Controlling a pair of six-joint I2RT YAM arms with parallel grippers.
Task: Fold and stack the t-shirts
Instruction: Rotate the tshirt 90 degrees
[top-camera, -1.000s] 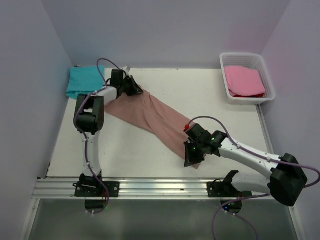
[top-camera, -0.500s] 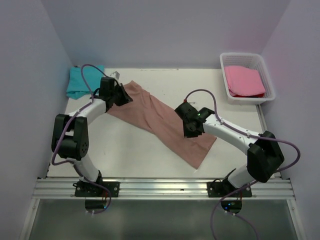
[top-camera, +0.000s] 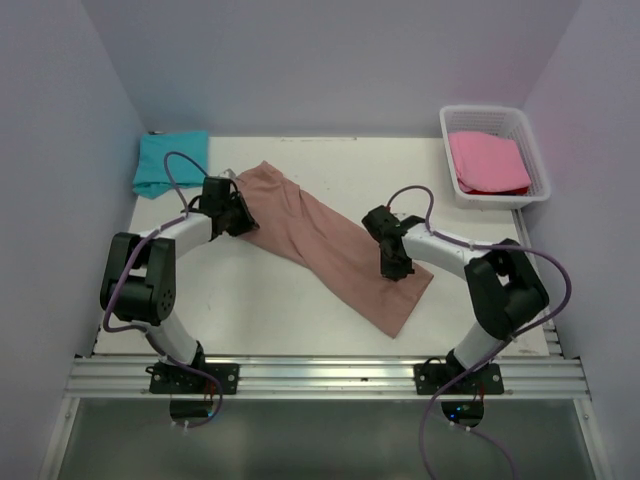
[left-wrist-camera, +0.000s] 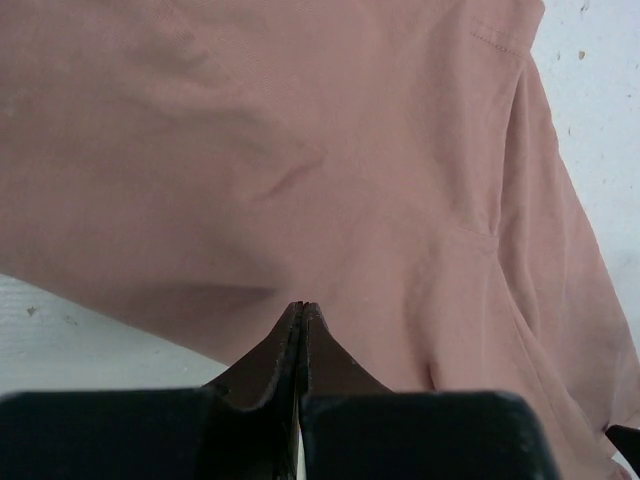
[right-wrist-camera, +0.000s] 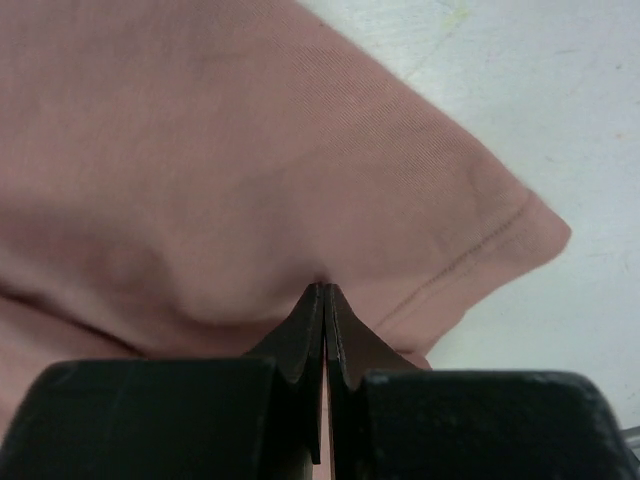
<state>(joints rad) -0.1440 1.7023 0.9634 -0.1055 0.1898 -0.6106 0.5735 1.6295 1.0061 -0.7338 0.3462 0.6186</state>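
**Both grippers shut and empty over the salmon tee**

We see the salmon-brown t-shirt (top-camera: 320, 240) lying as a long diagonal band across the table (top-camera: 240, 300) — one end far left, the other near right. The left gripper (top-camera: 240, 216) sits at its far-left edge and the right gripper (top-camera: 394, 262) on its right-hand edge. In both wrist views the jaws are clenched together, no fabric drawn into the tips. The teal t-shirt (top-camera: 165, 165) lies folded at the far-left corner. The pink t-shirt (top-camera: 488, 160) rests in the white basket (top-camera: 447, 125), far right.
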